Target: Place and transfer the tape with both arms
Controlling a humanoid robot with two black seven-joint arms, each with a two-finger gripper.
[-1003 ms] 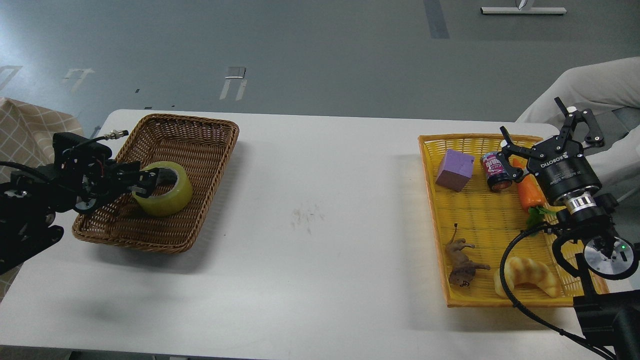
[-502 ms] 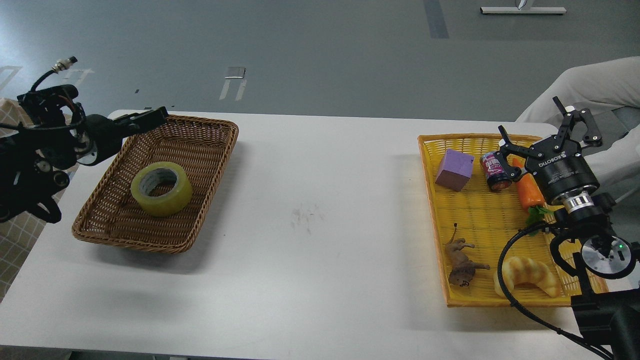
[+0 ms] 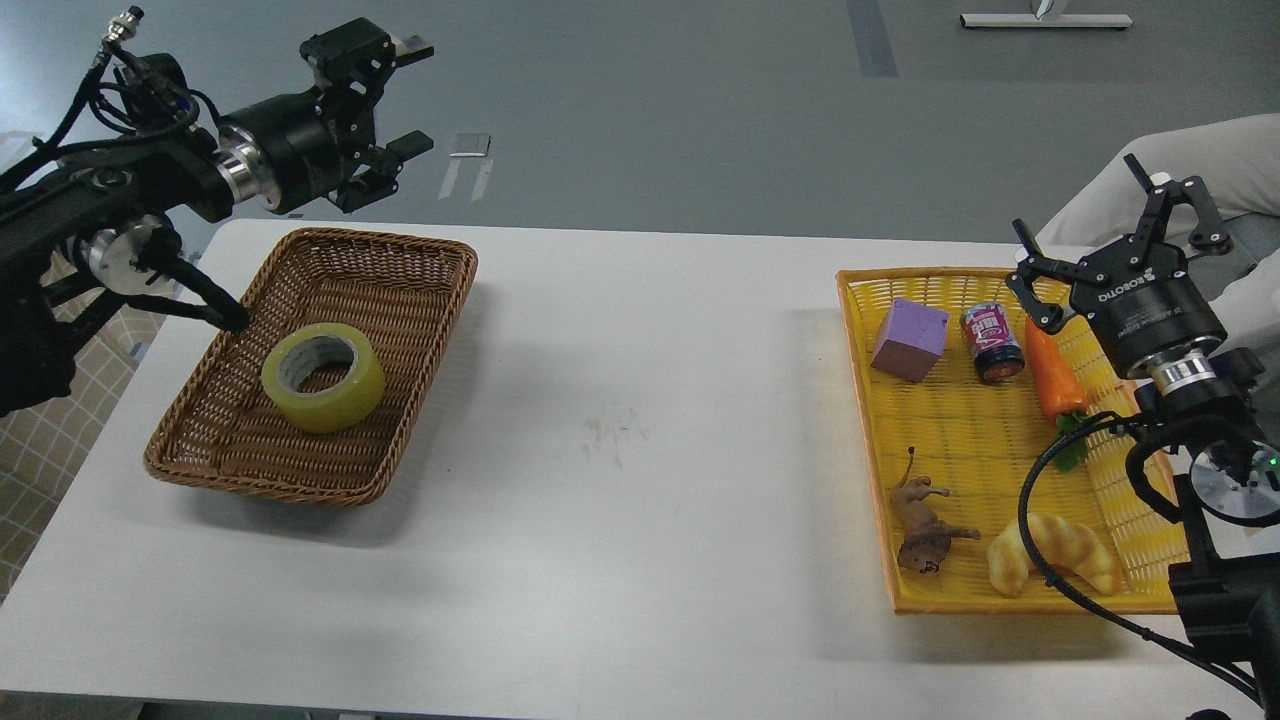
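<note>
The tape [image 3: 323, 376], a yellowish roll with a grey-white core, lies flat in the brown wicker basket [image 3: 400, 262] on the left of the white table. My left gripper [image 3: 398, 100] is open and empty, raised high above the far edge of the basket, well clear of the tape. My right gripper [image 3: 1115, 230] is open and empty, held above the far right corner of the yellow tray [image 3: 960, 604].
The yellow tray holds a purple block [image 3: 909, 339], a can [image 3: 992, 343], a toy carrot [image 3: 1054, 372], a toy animal [image 3: 925, 525] and a croissant toy [image 3: 1052, 553]. A checked cloth [image 3: 40, 440] lies off the table's left edge.
My left gripper let go of the tape in the wicker basket, then rose up and back to above the basket's far edge. My right gripper lifted slightly up and to the right.
</note>
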